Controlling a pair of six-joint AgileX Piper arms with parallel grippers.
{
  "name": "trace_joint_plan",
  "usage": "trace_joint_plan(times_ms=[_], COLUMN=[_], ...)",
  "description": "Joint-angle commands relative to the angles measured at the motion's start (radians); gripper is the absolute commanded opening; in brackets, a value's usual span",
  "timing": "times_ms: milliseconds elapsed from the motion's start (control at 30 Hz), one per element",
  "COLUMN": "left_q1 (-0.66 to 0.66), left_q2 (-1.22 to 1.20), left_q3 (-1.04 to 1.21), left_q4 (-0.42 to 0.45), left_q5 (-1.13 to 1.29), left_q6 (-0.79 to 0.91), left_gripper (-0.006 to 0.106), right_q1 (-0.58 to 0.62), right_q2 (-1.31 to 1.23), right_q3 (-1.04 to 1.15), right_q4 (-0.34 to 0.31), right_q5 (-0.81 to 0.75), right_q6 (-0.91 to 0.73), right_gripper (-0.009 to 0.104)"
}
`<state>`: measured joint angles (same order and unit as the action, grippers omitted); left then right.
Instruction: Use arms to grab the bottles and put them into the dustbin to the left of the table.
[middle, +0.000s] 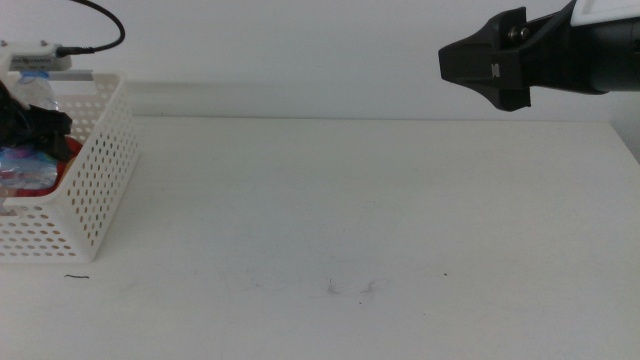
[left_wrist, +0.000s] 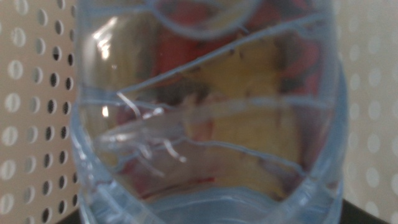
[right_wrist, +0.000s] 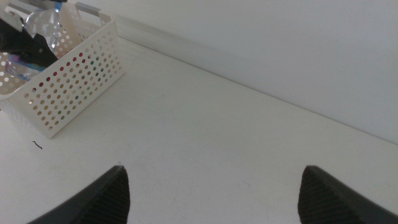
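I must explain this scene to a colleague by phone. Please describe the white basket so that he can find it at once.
Look at the wide white table, then go to its left edge. There stands the dustbin, a white rectangular basket with the left pincer over it. Its walls full of small round holes, with colourful bottles showing inside, set it apart from the plain tabletop around it.

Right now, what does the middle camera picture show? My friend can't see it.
The left gripper is inside the white dustbin at the table's left edge, over colourful things. The right gripper hangs high at upper right.
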<state>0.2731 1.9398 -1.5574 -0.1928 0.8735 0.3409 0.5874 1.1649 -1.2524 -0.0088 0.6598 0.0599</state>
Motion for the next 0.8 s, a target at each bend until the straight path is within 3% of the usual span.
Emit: trace_joint_plan(times_ms=[0, 100, 200, 533, 667, 767], left_q1=[-0.003, -0.003, -0.005, -0.047, -0.114, -0.173], left_q2=[0.0, 0.01, 0.012, -0.209, -0.43, -0.63], left_q3=[-0.011, -0.011, -0.011, -0.008, 0.055, 0.112], left_q4=[-0.014, -0.004, -0.004, -0.095, -0.217, -0.399], left_q5=[-0.034, -0.016, -0.008, 0.139, 0.108, 0.076], left_q6=[0.0, 0.018, 0.033, -0.008, 0.023, 0.209], left_gripper=[0.036, 0.069, 0.094, 0.094, 0.094, 0.094], right_q1=[0.002, 0.002, 0.002, 0.002, 0.002, 0.002], right_q2=[-0.002, -0.002, -0.002, -0.002, -0.002, -0.002], right_q3=[0.002, 0.002, 0.002, 0.002, 0.002, 0.002], right_q4=[-0.003, -0.003, -0.003, -0.003, -0.003, -0.003], right_q5=[-0.007, -0.007, -0.007, -0.007, -0.007, -0.007], right_q6=[-0.005, -0.005, -0.005, -0.005, -0.005, -0.005], right_gripper=[0.088, 0.088, 0.088, 0.088, 0.088, 0.088])
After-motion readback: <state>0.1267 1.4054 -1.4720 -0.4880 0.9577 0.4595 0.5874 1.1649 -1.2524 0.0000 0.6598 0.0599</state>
